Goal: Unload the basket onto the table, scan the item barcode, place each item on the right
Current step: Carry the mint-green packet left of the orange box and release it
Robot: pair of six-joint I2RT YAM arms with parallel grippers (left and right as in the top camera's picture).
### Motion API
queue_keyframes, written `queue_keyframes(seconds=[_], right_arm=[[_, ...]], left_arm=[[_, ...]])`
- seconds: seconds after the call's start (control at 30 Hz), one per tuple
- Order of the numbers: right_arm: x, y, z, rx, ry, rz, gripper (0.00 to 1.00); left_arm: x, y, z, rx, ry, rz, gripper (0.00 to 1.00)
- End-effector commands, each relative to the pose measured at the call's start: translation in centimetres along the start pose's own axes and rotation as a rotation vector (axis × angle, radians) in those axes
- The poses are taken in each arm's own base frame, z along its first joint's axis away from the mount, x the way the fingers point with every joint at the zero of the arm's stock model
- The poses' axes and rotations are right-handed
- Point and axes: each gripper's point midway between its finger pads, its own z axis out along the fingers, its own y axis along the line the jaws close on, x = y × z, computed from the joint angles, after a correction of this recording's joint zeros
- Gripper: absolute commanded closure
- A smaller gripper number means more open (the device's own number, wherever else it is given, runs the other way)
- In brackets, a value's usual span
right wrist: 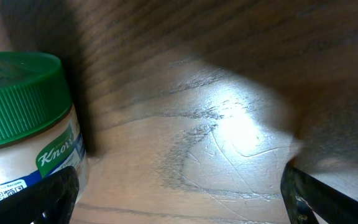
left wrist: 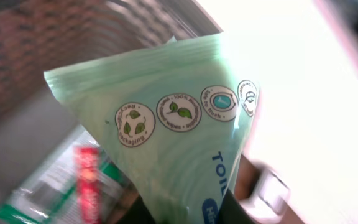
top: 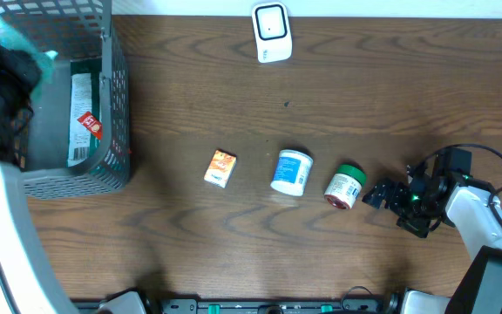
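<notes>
Overhead, the left pincer (top: 14, 54) grips a pale green soft wipes pack (left wrist: 179, 124) above the grey plastic basket (top: 116, 105). Right pincer (right wrist: 179, 205) gapes wide beside a green-lidded plastic jar (right wrist: 23, 124) on the brown wooden worktop (right wrist: 229, 124).

A grey plastic basket (top: 111, 105) is sitting at the wooden table's (top: 234, 244) far left, holding a white-and-green packet (top: 80, 122); the left gripper (top: 16, 63) is hovering over it with a pale green packet (top: 3, 35) against it; a white scanner (top: 271, 32) is standing at the far edge; an orange box (top: 221, 167), a white tub (top: 291, 171) and a green-lidded jar (top: 345, 186) are lying in a row; the right gripper (top: 376, 195) is resting just beside the jar.
</notes>
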Motion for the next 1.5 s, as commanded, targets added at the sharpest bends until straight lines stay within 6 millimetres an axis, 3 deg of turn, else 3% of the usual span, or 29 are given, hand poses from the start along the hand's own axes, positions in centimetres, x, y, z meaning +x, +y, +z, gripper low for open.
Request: queue_keyframes(seconds=[0.0,0.13,0.33,0.5,0.67,0.77,0.83,0.97,1.03,1.2,1.33,1.47], right_arm=[[0.1,0.2,0.1,-0.002,0.004,0.004,0.01],[0.1,0.2,0.1,-0.002,0.004,0.004,0.01],[0.1,0.2,0.1,-0.002,0.004,0.004,0.01],[0.1,0.2,0.1,-0.002,0.004,0.004,0.01],[0.1,0.2,0.1,-0.002,0.004,0.004,0.01],[0.1,0.2,0.1,-0.002,0.004,0.004,0.01],[0.1,0.2,0.1,-0.002,0.004,0.004,0.01],[0.1,0.2,0.1,-0.002,0.004,0.004,0.01],[0.1,0.2,0.1,-0.002,0.004,0.004,0.01],[0.1,0.2,0.1,-0.002,0.004,0.004,0.01],[0.1,0.2,0.1,-0.002,0.004,0.004,0.01],[0.1,0.2,0.1,-0.002,0.004,0.004,0.01]], left_arm=[[4.8,-6.6,-1.9,0.359,0.247,0.051,0.93],[9.4,-10.5,-3.6,0.573,0.464,0.077,0.93],[17.2,-12.4,-2.8,0.610,0.731,0.159,0.92],[24.5,-10.5,2.4,0.321,0.835,0.314,0.93],[29.4,-8.5,7.2,0.088,0.819,0.509,0.92],[29.9,-7.3,10.3,-0.084,0.671,0.671,0.92],[28.6,-6.9,11.5,-0.212,0.510,0.792,0.93],[24.7,-8.0,11.1,-0.400,0.189,0.996,0.93],[24.1,-9.0,10.5,-0.440,0.097,1.075,0.93],[26.9,-9.4,10.6,-0.470,0.084,1.194,0.93],[26.9,-8.5,12.0,-0.666,-0.046,1.394,0.93],[28.4,-6.5,14.2,-0.772,-0.031,1.514,0.92]])
